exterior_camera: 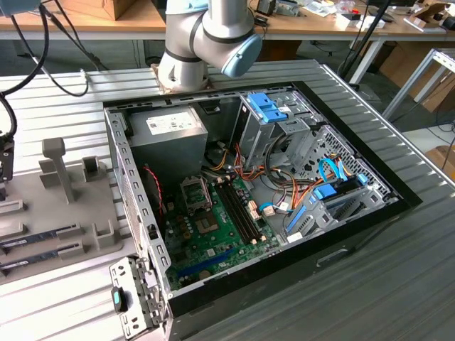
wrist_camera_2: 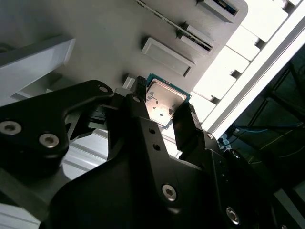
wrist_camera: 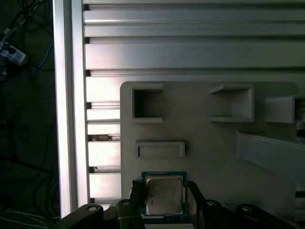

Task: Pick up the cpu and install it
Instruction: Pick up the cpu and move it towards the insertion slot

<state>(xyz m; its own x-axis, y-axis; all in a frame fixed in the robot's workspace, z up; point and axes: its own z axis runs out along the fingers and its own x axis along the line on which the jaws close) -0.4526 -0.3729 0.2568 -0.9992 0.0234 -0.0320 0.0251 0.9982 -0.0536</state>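
Note:
The cpu (wrist_camera: pixel 164 194), a small square chip with a silvery top and a thin green rim, lies between my black fingers (wrist_camera_2: pixel 183 124) over the grey parts tray (wrist_camera: pixel 205 148). In both wrist views a finger presses against each of two opposite edges of the cpu (wrist_camera_2: pixel 164 100). My gripper (wrist_camera_2: pixel 164 102) is shut on it. Whether the chip still rests on the tray or hangs just above it, I cannot tell. The open computer case (exterior_camera: pixel 249 199) lies in the middle of the exterior view, with the motherboard's socket (exterior_camera: pixel 195 192) exposed.
The grey parts tray (exterior_camera: pixel 43 206) sits at the exterior view's left, with upright posts and dark memory sticks (exterior_camera: pixel 35 238) in its slots. Ribbed aluminium table (exterior_camera: pixel 398 270) surrounds the case. The arm's base (exterior_camera: pixel 202 42) stands behind the case. Inside are a power-supply box (exterior_camera: pixel 167 135) and drive cages (exterior_camera: pixel 284 124).

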